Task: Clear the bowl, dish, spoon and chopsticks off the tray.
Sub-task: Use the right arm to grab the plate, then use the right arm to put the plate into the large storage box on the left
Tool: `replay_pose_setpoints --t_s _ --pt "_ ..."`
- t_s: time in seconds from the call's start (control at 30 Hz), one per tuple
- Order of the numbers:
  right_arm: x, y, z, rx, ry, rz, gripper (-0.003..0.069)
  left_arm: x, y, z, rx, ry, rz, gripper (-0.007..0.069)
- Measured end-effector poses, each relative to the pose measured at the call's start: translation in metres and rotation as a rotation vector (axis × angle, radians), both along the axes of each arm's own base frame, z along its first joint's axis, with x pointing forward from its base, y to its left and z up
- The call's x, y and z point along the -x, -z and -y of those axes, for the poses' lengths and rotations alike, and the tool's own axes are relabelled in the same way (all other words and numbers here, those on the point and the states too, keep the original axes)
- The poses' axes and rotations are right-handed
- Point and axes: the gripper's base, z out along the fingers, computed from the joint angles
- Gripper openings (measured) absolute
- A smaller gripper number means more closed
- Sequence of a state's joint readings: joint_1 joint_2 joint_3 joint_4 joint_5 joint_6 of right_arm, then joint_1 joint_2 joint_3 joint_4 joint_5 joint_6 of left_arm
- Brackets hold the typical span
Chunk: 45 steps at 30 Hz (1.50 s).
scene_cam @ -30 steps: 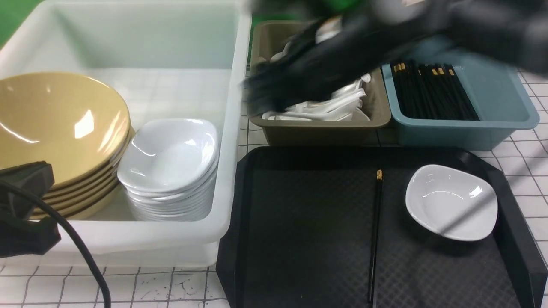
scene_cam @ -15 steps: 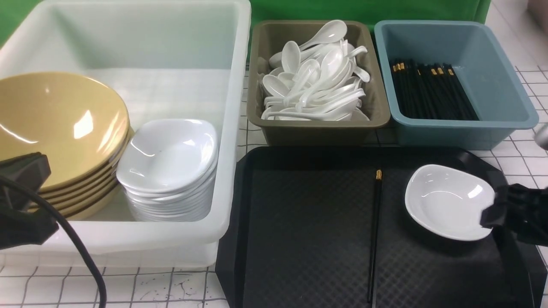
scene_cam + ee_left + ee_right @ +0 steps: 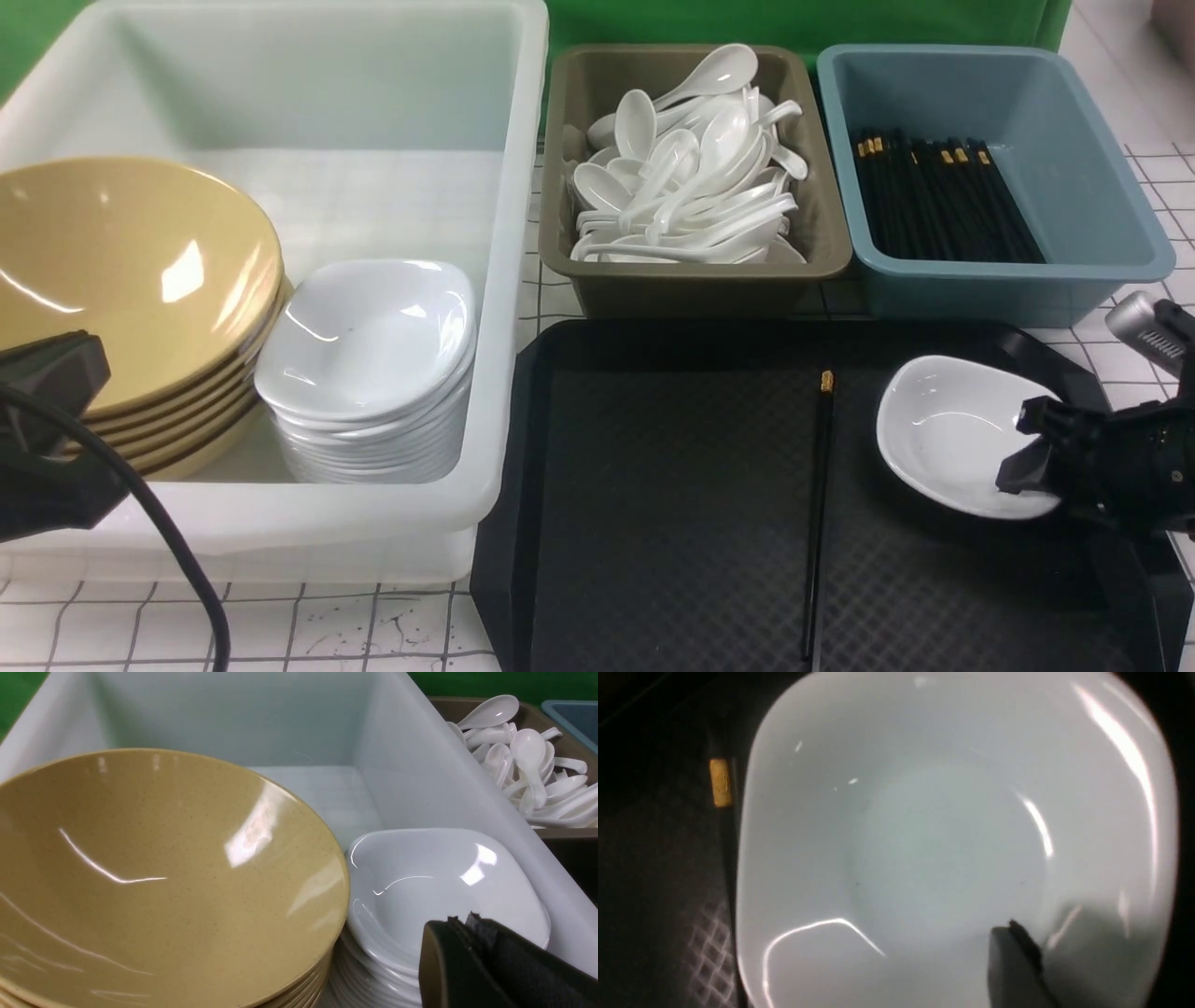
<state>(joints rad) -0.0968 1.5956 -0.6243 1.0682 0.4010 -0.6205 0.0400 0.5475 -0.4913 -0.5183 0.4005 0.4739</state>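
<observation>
A white dish (image 3: 943, 434) sits at the right of the black tray (image 3: 672, 448). My right gripper (image 3: 1019, 446) is open and straddles the dish's right rim. One finger (image 3: 1011, 961) is inside the dish (image 3: 924, 849); the other is hidden under it. One black chopstick (image 3: 819, 523) with a gold band (image 3: 720, 781) lies on the tray left of the dish. Yellow bowls (image 3: 121, 280) are stacked in the white tub. No bowl or spoon shows on the tray. My left gripper (image 3: 460, 918) is shut and empty by the stacked yellow bowls.
The big white tub (image 3: 504, 280) stands left of the tray and holds the bowl stack and the white dish stack (image 3: 369, 364). A brown tub (image 3: 695, 280) of white spoons and a blue-grey tub (image 3: 1083, 187) of chopsticks stand behind the tray.
My right arm has swung from over the back tubs down to the tray's right side and onto the dish's rim. The dish has shifted slightly left. The left arm has stayed still.
</observation>
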Motion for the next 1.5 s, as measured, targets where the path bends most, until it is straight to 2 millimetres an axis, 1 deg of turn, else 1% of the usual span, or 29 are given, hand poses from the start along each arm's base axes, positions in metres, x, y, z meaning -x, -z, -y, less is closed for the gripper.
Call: replay_pose_setpoints --t_s 0.03,0.07,0.1,0.17,0.3,0.33,0.37,0.4,0.47,0.5,0.53,0.57,0.6,0.63,0.67,0.7,0.73,0.77,0.83,0.87,0.93,1.0,1.1,1.23,1.3,1.37,1.4,1.47,1.5 --pt "0.000 0.000 0.000 0.000 0.000 0.000 0.0258 0.000 0.000 0.000 0.000 0.000 0.000 -0.0008" --pt "-0.001 -0.001 0.000 0.007 -0.012 0.016 0.0176 0.000 0.000 0.000 0.001 0.000 0.000 -0.0008" --pt "-0.001 -0.004 -0.001 0.008 -0.031 0.036 0.0125 0.000 0.000 0.000 0.002 0.000 0.000 -0.0008" --pt "0.000 -0.016 -0.003 0.012 -0.076 0.084 0.0080 0.000 0.000 0.000 0.002 0.000 0.000 -0.0008" --pt "0.009 -0.043 -0.008 0.046 -0.170 0.181 0.0067 0.000 0.000 0.000 0.006 0.000 0.000 -0.0008" --pt "0.011 -0.060 -0.014 0.053 -0.203 0.242 0.0067 0.000 0.000 0.000 0.006 0.000 0.000 -0.0008" --pt "0.011 -0.069 -0.019 0.051 -0.224 0.274 0.0067 0.000 0.000 0.000 0.006 0.001 -0.001 -0.0008" --pt "0.011 -0.098 -0.037 0.041 -0.279 0.370 0.0067 0.000 0.000 0.000 0.010 0.001 -0.001 -0.0008" --pt "0.007 -0.133 -0.070 0.010 -0.364 0.486 0.0067 0.000 0.000 0.001 0.022 0.001 0.000 -0.0008" --pt "0.006 -0.139 -0.078 0.001 -0.374 0.509 0.0067 0.000 0.000 0.001 0.027 0.001 0.000 -0.0008" --pt "0.003 -0.157 -0.107 -0.029 -0.437 0.571 0.0067 0.000 -0.001 0.001 0.036 0.002 0.001 -0.0008" --pt "0.004 -0.161 -0.111 -0.033 -0.445 0.584 0.0067 0.000 -0.001 0.001 0.036 0.002 0.001 -0.0008" --pt "-0.003 -0.173 -0.149 -0.067 -0.501 0.632 0.0067 0.000 -0.001 0.001 0.040 0.002 0.001 -0.0008" --pt "-0.004 -0.174 -0.153 -0.070 -0.501 0.638 0.0067 0.000 -0.001 0.001 0.040 0.002 0.001 -0.0008" --pt "-0.009 -0.179 -0.179 -0.103 -0.538 0.651 0.0067 0.000 -0.001 0.001 0.040 0.002 0.001 -0.0008" --pt "-0.014 -0.178 -0.197 -0.128 -0.552 0.639 0.0067 0.000 -0.001 0.001 0.040 0.002 0.001 -0.0008" --pt "-0.020 -0.174 -0.213 -0.150 -0.560 0.617 0.0067 0.000 -0.001 0.001 0.040 0.002 0.001 -0.0008" --pt "-0.029 -0.163 -0.231 -0.165 -0.568 0.583 0.0067 0.000 -0.001 0.001 0.040 0.002 0.001 -0.0008" --pt "-0.037 -0.154 -0.251 -0.178 -0.581 0.560 0.0068 0.000 -0.001 0.001 0.040 0.002 0.000 -0.0008" --pt "-0.042 -0.143 -0.261 -0.177 -0.590 0.535 0.0068 0.000 -0.001 0.001 0.040 0.003 -0.001 -0.0008" --pt "-0.050 -0.130 -0.275 -0.181 -0.598 0.504 0.0073 0.000 -0.001 0.001 0.040 0.003 -0.001 -0.0008" --pt "-0.054 -0.122 -0.282 -0.183 -0.600 0.483 0.0088 0.000 -0.001 0.001 0.039 0.003 -0.001 -0.0008" --pt "-0.058 -0.122 -0.286 -0.188 -0.600 0.487 0.0147 0.000 0.000 0.001 0.037 0.004 -0.001 -0.0008" --pt "-0.059 -0.128 -0.287 -0.176 -0.622 0.521 0.0291 0.000 0.000 0.001 0.038 0.004 -0.002 -0.0008" --pt "-0.056 -0.133 -0.283 -0.153 -0.680 0.532 0.0370 0.000 0.000 0.001 0.037 0.005 -0.002 -0.0008" --pt "-0.051 -0.142 -0.271 -0.100 -0.773 0.519 0.0421 0.000 0.000 0.002 0.037 0.006 -0.005 -0.0008" --pt "-0.048 -0.148 -0.259 -0.048 -0.825 0.491 0.0435 0.000 0.000 0.002 0.037 0.006 -0.005 -0.0008" --pt "-0.043 -0.155 -0.229 0.083 -0.862 0.385 0.0447 0.000 0.000 0.002 0.036 0.006 -0.005 -0.0008" --pt "-0.045 -0.154 -0.226 0.101 -0.854 0.380 0.0447 0.000 0.000 0.002 0.036 0.006 -0.005 -0.0008"
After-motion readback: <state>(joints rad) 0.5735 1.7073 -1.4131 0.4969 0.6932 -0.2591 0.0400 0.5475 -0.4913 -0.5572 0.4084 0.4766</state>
